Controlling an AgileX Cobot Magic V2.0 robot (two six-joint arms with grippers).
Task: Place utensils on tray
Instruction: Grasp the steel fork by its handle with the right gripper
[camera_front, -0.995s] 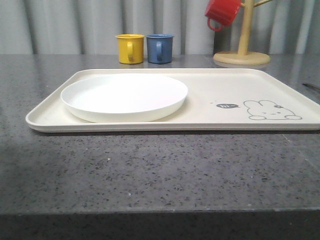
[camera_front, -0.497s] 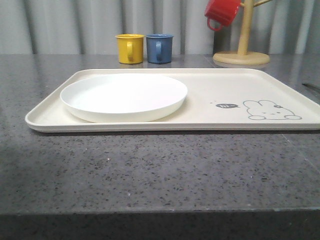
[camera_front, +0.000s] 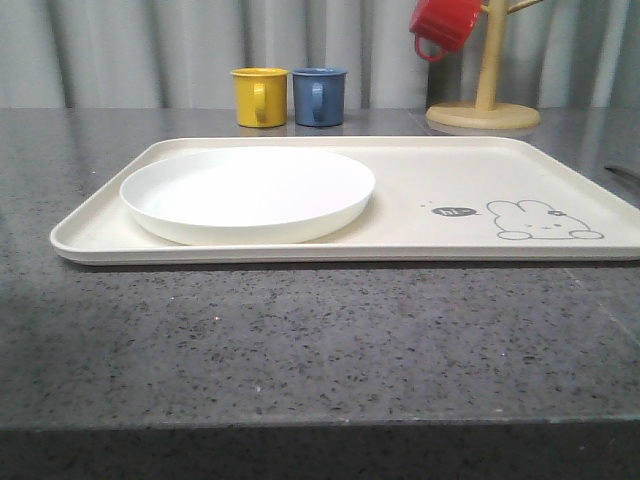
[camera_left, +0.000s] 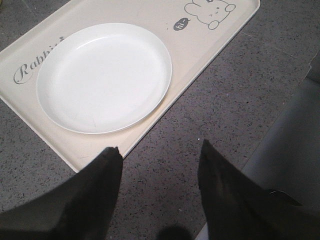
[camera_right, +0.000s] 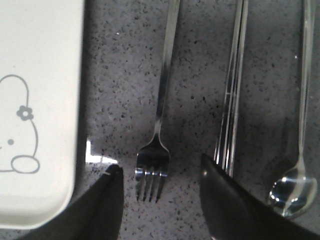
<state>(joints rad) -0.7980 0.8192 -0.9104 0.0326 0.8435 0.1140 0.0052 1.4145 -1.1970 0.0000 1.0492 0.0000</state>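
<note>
The cream tray (camera_front: 460, 170) with its bunny drawing lies across the dark table. In the right wrist view, three silver utensils lie side by side on the stone beside the tray's rim (camera_right: 75, 125): a fork (camera_right: 159, 115), a pair of chopsticks (camera_right: 231, 95) and a spoon (camera_right: 300, 150). My right gripper (camera_right: 159, 175) hangs open over the fork's tines, which sit between its two dark fingers. My left gripper (camera_left: 159, 156) is open over bare tabletop just off the tray's (camera_left: 150, 130) long edge, holding nothing.
A round white plate (camera_front: 248, 192) rests on the tray's left half. Behind the tray stand a yellow mug (camera_front: 260, 97) and a blue mug (camera_front: 319, 96). A wooden mug tree (camera_front: 485, 100) at the back right carries a red mug (camera_front: 445, 24).
</note>
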